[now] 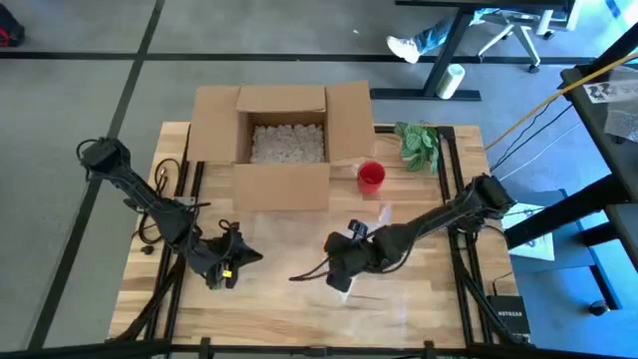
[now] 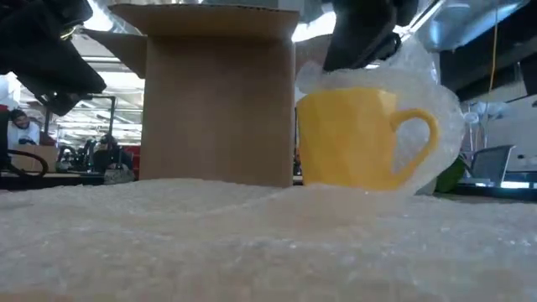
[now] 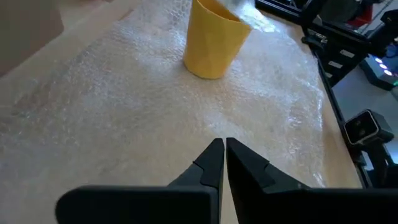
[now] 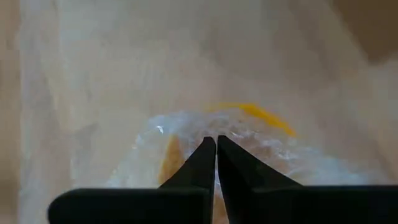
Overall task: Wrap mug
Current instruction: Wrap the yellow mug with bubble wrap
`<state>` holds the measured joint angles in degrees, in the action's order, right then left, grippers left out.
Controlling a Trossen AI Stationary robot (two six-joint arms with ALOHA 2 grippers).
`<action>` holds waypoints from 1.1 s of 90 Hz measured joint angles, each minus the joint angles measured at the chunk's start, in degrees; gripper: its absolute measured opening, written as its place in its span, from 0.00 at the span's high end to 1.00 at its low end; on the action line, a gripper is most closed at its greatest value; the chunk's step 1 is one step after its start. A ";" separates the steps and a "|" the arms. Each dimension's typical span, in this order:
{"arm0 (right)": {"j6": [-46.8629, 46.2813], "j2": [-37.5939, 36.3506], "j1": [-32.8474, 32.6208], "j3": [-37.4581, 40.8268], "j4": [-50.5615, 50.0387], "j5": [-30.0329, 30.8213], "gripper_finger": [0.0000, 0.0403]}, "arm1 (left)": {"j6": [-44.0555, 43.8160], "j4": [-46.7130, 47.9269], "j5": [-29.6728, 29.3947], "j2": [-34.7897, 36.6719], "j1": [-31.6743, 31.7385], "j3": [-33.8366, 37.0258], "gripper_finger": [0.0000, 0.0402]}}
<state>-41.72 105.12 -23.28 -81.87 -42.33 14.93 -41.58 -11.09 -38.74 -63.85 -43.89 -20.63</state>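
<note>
Two end effectors are over the worktop (image 1: pixel 439 299). The yellow mug (image 2: pixel 357 138) stands upright on the bubble wrap (image 2: pixel 252 235), in front of the cardboard box (image 1: pixel 284 135). The right end effector (image 4: pixel 216 144) sits directly above the mug, fingers pinched closed on a fold of the wrap draped over the rim. The left end effector (image 3: pixel 224 151) hovers nearby, apart from the mug, closed and empty.

- High view looks straight down on the whole table (image 1: pixel 299 299).
- Low view sits at tabletop level, close to the yellow mug (image 2: pixel 357 138).
- Both wrist views look down on that mug.
</note>
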 joint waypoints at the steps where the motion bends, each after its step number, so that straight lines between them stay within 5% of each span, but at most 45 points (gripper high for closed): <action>1: 0.03 0.08 0.17 0.00 0.04 -0.26 1.00 | 0.00 0.00 0.01 -0.01 -0.05 0.00 1.00; 38: 3.49 6.38 5.21 -0.04 -0.88 -16.16 1.00 | -0.11 -0.04 0.00 0.01 -0.06 -0.01 1.00; 73: 6.26 6.15 5.34 0.13 3.75 -18.60 0.98 | -0.17 -0.02 0.02 0.01 -0.06 -0.01 1.00; 99: 6.26 5.08 5.32 -0.47 3.92 -19.09 0.81 | -0.22 0.01 0.00 0.01 -0.06 -0.01 1.00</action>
<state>-35.46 110.19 -17.96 -82.34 -38.41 -4.16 -41.80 -11.08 -38.74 -63.84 -43.94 -20.64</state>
